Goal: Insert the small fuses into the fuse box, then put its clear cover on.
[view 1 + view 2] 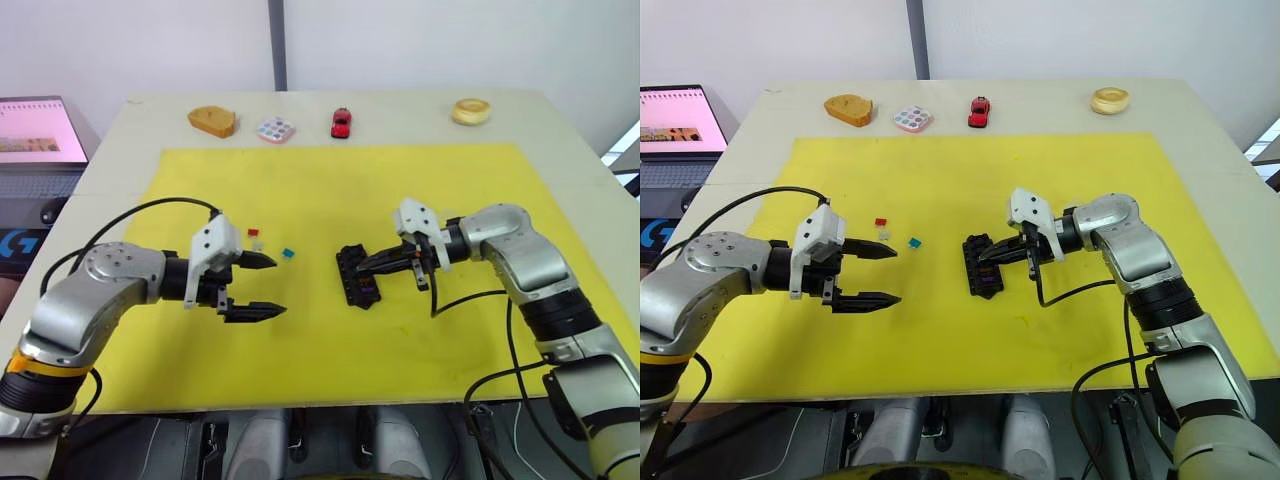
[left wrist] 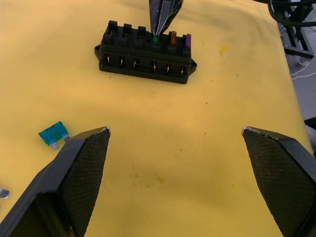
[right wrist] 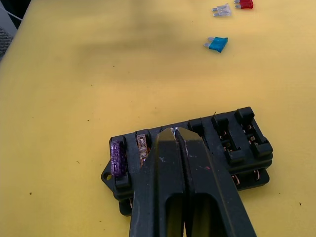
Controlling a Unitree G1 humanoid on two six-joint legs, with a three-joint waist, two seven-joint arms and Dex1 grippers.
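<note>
- Jaws of the left gripper (image 1: 262,286) stand wide apart and empty, hovering low over the yellow mat (image 1: 330,190); their tips face toward the middle of the tabletop (image 1: 400,105)
- just beyond those tips lie three loose fuses in a short row: a red fuse (image 1: 253,232), a grey fuse (image 1: 258,244) and a teal fuse (image 1: 288,253); the left arm is plainly the nearer one to them
- further right, near the mat's centre, sits the fuse box (image 1: 357,277), its long axis running roughly toward and away from the robot; in the left wrist view it lies straight ahead, broadside on
- a purple fuse (image 2: 188,40) and an orange fuse (image 2: 173,37) stand seated in the two end slots; a green fuse (image 2: 155,40) sits at the next slot, pinched in the closed jaws of the right gripper (image 1: 362,266), which come down on the box from the right
- three slots beyond the green one look vacant
- by my reading the green fuse is being pressed home; the teal fuse, nearest the box, seems the likely next pick for the left arm
</note>
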